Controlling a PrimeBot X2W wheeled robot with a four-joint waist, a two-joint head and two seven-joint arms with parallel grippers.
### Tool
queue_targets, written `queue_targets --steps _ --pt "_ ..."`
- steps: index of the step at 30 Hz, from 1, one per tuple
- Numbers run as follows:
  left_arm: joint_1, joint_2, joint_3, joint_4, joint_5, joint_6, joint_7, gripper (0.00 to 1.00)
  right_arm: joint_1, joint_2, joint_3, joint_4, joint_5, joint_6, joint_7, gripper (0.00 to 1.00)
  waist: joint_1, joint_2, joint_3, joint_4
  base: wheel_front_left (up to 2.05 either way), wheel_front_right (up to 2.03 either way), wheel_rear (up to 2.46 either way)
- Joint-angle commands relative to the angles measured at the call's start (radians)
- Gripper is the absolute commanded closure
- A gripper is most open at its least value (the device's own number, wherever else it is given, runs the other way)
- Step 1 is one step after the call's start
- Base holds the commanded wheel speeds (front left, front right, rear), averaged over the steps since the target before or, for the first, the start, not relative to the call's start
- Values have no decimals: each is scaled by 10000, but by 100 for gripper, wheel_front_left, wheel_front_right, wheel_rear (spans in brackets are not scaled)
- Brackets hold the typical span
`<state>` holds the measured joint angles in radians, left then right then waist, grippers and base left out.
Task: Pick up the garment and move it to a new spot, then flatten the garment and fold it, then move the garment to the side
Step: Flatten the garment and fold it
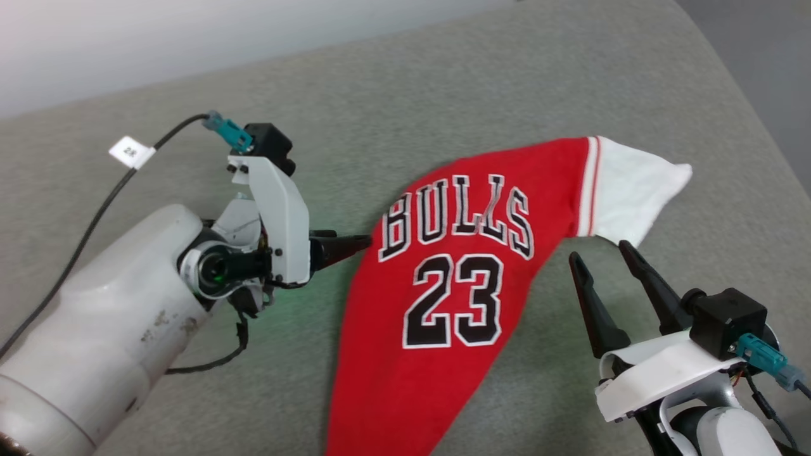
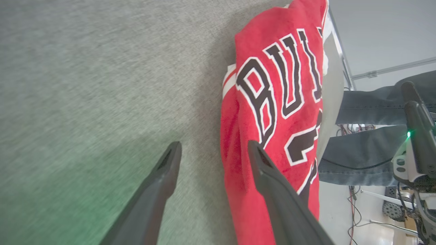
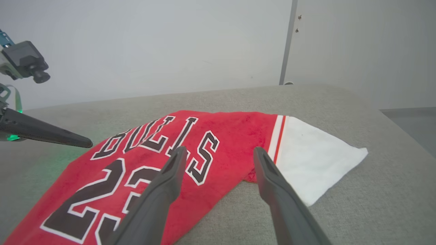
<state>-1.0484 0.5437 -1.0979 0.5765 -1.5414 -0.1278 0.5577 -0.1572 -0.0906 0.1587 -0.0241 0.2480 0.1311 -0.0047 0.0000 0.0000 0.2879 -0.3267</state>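
Jersey T-shirt (image 1: 443, 304): print up, on grey upholstery (image 1: 443, 82).
Left gripper (image 2: 214, 144): shirt's 10 o'clock, spread, empty.
Right gripper (image 1: 599, 250): 3 o'clock, spread, empty.

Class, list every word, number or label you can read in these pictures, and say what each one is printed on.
"BULLS": black, white-outlined letters on the red garment.
"23": same style, beneath it on the garment.
Small white tag, upper left of the head view: dark marks, too blurred to read.
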Motion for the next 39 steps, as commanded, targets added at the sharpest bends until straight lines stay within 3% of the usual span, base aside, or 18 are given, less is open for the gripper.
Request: queue_targets --steps 1,7,8,9,11,12,22,25,30,39 --pt "-149 -51 5 44 -4 -36 -2 0 -145 37 18 31 83 -7 -82 0 0 0 351 -441 0 0 0" --pt "162 -268 217 227 -550 -45 167 0 -203 128 98 247 103 -7 -260 0 0 0 443 -697 0 0 0" --pt "181 -264 270 195 -620 -44 195 11 -215 135 94 264 94 -7 -277 0 0 0 440 -701 0 0 0" --pt "223 -270 343 177 -692 -45 198 58 -223 144 76 277 78 -7 -290 0 0 0 430 -694 0 0 0" --pt "229 -256 445 163 -678 -45 79 96 -221 159 31 298 47 -7 -289 0 0 0 386 -651 0 0 0" --pt "181 -218 488 175 -573 -46 -76 99 -214 164 0 317 32 -7 -300 0 0 0 334 -603 0 0 0" --pt "-307 361 838 -364 364 -40 -1884 100 -15 51 10 368 60 -7 -150 0 0 0 -299 -121 0 0 0" --pt "-757 512 545 -583 1296 -40 -2574 100 23 4 26 299 86 -7 -74 0 0 0 -417 -53 0 0 0" --pt "-1292 -136 -472 -1634 2434 -40 -3137 100 42 -41 66 178 119 -8 19 0 0 0 -442 -65 0 0 0" --pt "-806 -2038 -1791 -2846 3357 -39 -3021 100 90 97 118 181 208 -7 -126 0 0 0 -39 -440 0 0 0"
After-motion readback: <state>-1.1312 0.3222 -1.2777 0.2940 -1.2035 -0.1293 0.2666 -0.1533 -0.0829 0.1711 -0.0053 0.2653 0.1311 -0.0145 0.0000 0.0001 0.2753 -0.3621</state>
